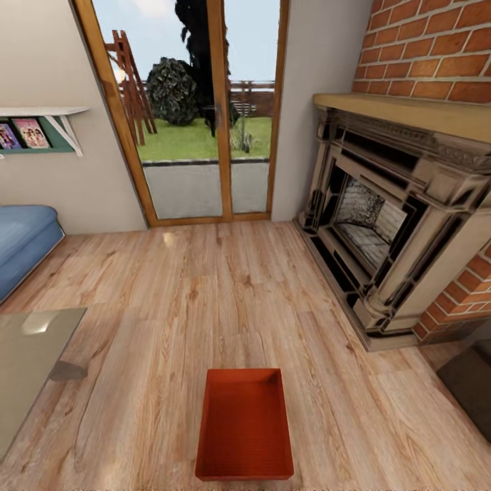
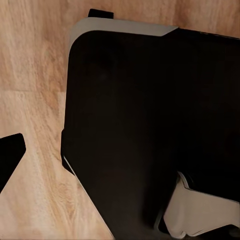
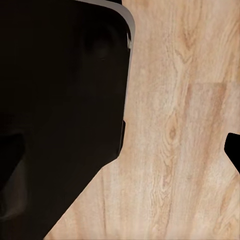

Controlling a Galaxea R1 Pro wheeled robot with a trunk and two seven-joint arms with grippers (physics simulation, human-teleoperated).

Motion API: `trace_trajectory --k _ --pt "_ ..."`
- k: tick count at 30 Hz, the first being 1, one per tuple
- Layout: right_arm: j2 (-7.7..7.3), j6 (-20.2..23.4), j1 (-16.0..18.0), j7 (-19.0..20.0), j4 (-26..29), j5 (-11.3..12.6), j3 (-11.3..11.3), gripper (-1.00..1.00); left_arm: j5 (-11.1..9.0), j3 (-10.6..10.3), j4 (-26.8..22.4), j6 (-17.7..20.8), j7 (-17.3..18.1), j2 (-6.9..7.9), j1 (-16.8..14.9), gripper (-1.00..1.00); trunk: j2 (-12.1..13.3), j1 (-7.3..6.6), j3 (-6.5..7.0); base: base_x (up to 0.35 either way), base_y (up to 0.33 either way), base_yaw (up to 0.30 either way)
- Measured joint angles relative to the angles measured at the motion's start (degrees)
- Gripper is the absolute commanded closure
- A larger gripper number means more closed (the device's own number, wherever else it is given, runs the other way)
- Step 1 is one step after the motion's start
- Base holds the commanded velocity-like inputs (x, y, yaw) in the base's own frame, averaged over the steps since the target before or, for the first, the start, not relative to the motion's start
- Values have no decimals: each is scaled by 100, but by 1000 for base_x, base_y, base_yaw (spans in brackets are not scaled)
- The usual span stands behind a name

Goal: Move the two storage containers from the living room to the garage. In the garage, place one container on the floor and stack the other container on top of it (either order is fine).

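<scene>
Low in the head view, near its bottom edge, one orange-red storage container [image 1: 244, 424] lies flat on the light wood plank floor [image 1: 170, 307] of the living room, open side up and nothing inside it. Its long side runs away from the camera toward the glass patio door [image 1: 198, 109]. A brick fireplace [image 1: 395, 218] stands to its right, the corner of a glass coffee table [image 1: 27, 361] and the end of a blue sofa [image 1: 24, 239] to its left, all well apart from it.

Both wrist views look down on the same plank floor beside a large black body of the robot [image 2: 150, 125]. A dark tip [image 2: 10, 157] pokes in at the edge of the left wrist view, another [image 3: 234, 150] at the edge of the right wrist view; whether either gripper is wide or narrow cannot be told, nor how far the container lies from them.
</scene>
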State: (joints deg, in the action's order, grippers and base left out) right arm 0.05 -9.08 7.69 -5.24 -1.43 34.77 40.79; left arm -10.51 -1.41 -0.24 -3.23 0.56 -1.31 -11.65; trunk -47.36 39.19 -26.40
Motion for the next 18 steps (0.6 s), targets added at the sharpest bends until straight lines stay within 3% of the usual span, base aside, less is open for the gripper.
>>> trace_trajectory --k 18 --pt "0 0 0 0 1 -5 0 -100 0 0 0 0 0 0 0 -100 0 0 -164 0 0 0"
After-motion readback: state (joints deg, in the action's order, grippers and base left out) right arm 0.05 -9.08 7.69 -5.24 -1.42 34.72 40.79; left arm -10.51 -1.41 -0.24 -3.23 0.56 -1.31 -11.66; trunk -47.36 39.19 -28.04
